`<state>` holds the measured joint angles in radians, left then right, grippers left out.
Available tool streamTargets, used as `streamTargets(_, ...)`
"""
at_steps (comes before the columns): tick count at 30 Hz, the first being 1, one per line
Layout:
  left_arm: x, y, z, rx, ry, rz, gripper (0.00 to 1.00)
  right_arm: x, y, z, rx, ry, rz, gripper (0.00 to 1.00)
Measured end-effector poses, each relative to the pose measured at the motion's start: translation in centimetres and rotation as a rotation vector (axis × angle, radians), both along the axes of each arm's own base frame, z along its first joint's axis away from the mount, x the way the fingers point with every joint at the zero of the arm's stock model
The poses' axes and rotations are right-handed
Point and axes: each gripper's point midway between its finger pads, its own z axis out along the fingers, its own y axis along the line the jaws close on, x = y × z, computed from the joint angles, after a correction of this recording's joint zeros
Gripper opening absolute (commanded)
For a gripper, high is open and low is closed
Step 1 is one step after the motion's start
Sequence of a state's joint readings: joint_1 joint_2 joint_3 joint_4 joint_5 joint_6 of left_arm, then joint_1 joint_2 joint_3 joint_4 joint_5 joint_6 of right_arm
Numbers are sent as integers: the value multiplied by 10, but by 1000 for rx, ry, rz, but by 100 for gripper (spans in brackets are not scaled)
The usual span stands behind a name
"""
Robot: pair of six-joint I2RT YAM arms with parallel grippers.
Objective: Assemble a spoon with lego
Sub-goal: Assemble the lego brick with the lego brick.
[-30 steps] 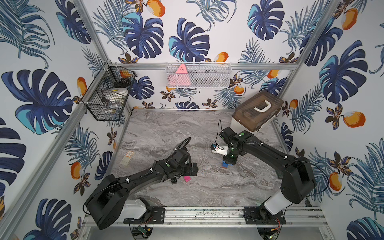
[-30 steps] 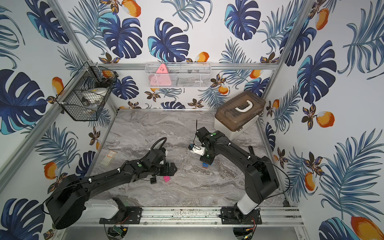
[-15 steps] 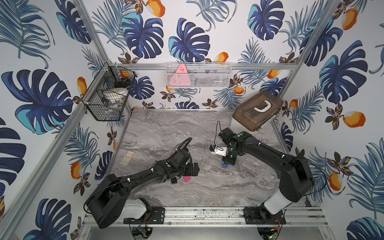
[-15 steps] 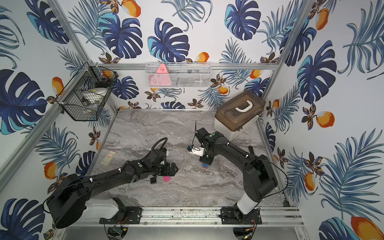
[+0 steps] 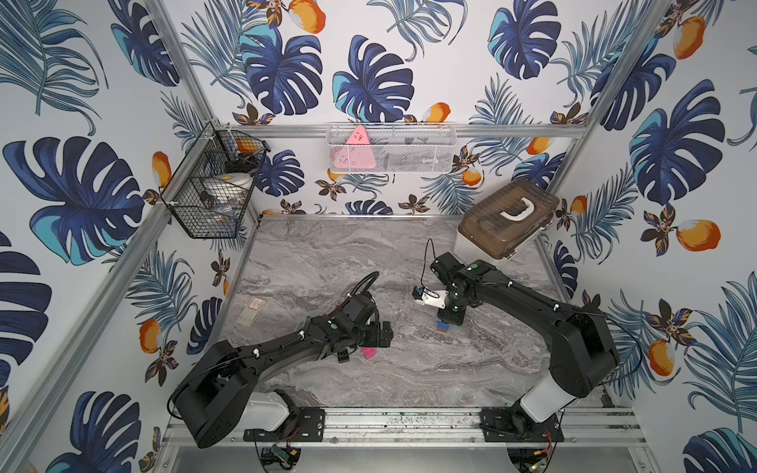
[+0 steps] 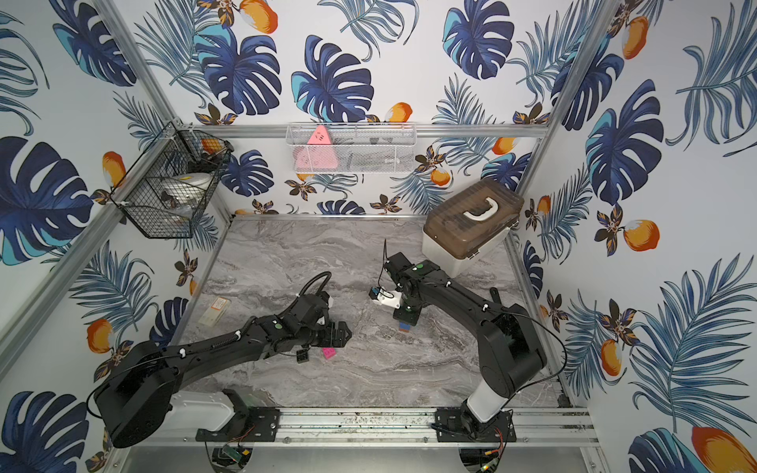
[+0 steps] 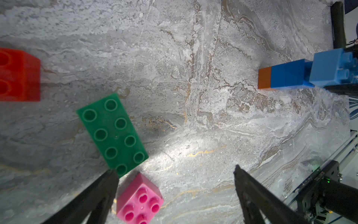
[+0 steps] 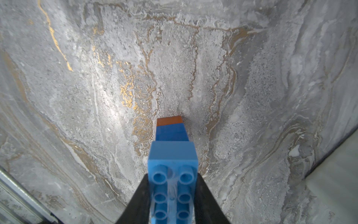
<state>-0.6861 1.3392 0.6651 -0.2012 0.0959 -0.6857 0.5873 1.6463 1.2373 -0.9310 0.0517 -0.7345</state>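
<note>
Change: the right arm (image 5: pixel 524 299) seems to have sunk a shade toward the desk (image 5: pixel 327 262); the left arm (image 5: pixel 286 348) has hardly shifted.
Right jaws: the right gripper (image 8: pixel 172 180) is clamped on the light-blue brick (image 8: pixel 172 155), held just above the spoon stem (image 8: pixel 170 129). The stem is blue over orange, upright, just right of frame centre in both top views.
Meaning: probably a press-fit; the head bricks are still unattached.
Left jaws: the left gripper (image 7: pixel 175 172) is spread wide and empty by the pink brick (image 7: pixel 139 199).
Loose: green brick (image 7: pixel 113 133), red brick (image 7: pixel 19 75), black brick (image 5: pixel 343 357).
Surfaces: glossy moulded plastic with round studs; matte, marble-veined desk.

No legible txt anywhere.
</note>
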Motion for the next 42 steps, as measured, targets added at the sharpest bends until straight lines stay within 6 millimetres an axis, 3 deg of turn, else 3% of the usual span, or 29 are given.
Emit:
streamTargets(27, 3, -2, -1, -7, -5, 3, 99, 3, 4, -9, 12, -14, 35, 20)
streamTargets(42, 3, -3, -3, -5, -4, 2, 99, 3, 3, -3, 17, -29, 38, 17)
